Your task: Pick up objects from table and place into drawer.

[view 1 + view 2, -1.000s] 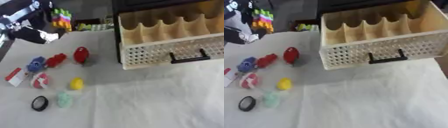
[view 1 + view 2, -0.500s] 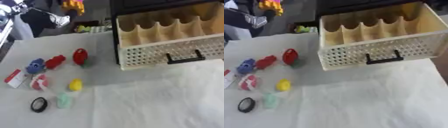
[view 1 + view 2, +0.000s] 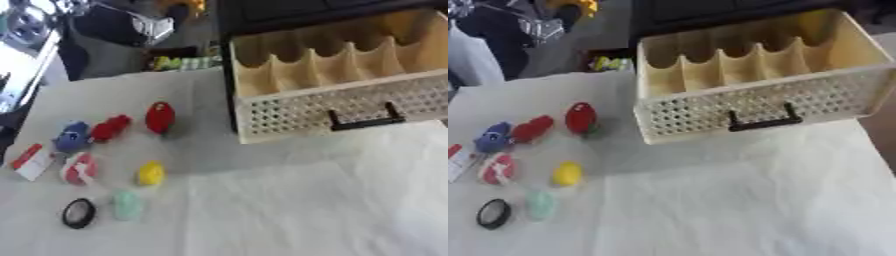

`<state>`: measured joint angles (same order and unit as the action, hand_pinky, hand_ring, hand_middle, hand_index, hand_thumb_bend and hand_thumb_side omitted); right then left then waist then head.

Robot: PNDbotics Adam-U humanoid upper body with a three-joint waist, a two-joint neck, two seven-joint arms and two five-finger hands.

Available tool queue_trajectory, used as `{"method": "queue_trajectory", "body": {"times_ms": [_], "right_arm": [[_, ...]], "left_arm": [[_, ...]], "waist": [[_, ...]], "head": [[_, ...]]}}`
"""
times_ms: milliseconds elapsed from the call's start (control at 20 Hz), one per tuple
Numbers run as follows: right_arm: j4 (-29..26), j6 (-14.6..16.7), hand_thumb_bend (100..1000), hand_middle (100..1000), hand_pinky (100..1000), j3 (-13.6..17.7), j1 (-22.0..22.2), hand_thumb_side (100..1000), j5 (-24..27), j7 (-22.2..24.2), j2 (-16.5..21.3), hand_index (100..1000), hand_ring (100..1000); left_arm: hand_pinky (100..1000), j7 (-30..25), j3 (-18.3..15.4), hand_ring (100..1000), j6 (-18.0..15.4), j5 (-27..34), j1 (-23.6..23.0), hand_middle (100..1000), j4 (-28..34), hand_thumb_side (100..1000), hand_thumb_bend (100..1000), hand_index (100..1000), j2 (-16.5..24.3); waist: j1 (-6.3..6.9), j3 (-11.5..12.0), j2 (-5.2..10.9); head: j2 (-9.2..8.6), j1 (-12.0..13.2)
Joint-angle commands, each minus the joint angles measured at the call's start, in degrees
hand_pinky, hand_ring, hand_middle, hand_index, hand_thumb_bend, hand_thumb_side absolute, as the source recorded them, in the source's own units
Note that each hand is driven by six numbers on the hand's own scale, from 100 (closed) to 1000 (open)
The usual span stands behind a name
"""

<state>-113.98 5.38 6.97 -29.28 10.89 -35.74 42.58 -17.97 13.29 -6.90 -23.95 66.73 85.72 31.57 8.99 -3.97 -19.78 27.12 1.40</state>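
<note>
Several small things lie on the left of the white-clothed table (image 3: 289, 210): a red egg shape (image 3: 159, 117), a small red piece (image 3: 109, 128), a blue toy (image 3: 70, 136), a red-and-white card (image 3: 31, 161), a red-and-white round piece (image 3: 79, 169), a yellow lump (image 3: 150, 173), a pale green piece (image 3: 127, 205) and a black ring (image 3: 79, 213). The wooden drawer (image 3: 302, 107) with dividers and a black handle (image 3: 363, 120) stands pulled out at the right. My left arm is raised at the upper left. Its hand (image 3: 166, 15), blurred, carries a yellow toy (image 3: 188, 5) at the top edge.
Green packets (image 3: 184, 62) lie at the table's far edge, left of the drawer. A dark cabinet (image 3: 289, 15) stands behind the drawer. Bare cloth covers the near and right parts of the table.
My left arm has swung up and to the right with the yellow toy, from the far left towards the drawer's back corner. The things on the table have stayed put.
</note>
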Motion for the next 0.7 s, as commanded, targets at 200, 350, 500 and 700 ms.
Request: {"method": "queue_trajectory", "body": {"times_ms": [200,350,500,700], "right_arm": [[-0.61,-0.20,100,315,544,0.13,-1.29,965,0.54,0.04,0.62,612,308],[-0.61,-0.30,100,316,543,0.11,-1.36,966,0.63,0.01,0.46,612,309],[-0.61,-0.37,100,316,541,0.13,-1.39,966,0.76,-0.07,0.25,612,310],[-0.61,-0.44,100,316,540,0.08,-1.50,966,0.93,-0.07,0.00,611,310]], "left_arm": [[341,0.80,0.49,488,0.25,-0.69,2.08,452,-2.38,270,100,389,-1.55],[342,0.92,1.00,489,0.10,-0.79,2.59,454,-4.10,271,100,390,-2.72],[343,0.86,1.49,489,-0.27,-1.12,3.17,455,-5.34,274,100,391,-3.58],[345,0.64,2.04,490,-0.79,-1.59,3.69,456,-6.41,274,100,391,-4.52]], "waist": [[-0.18,-0.35,1.50],[0.06,-0.42,1.52],[0.25,-0.49,1.55],[0.35,-0.66,1.62]], "head": [[-3.06,-0.68],[-3.30,-1.02],[-3.49,-1.21],[-3.36,-1.26]]}}
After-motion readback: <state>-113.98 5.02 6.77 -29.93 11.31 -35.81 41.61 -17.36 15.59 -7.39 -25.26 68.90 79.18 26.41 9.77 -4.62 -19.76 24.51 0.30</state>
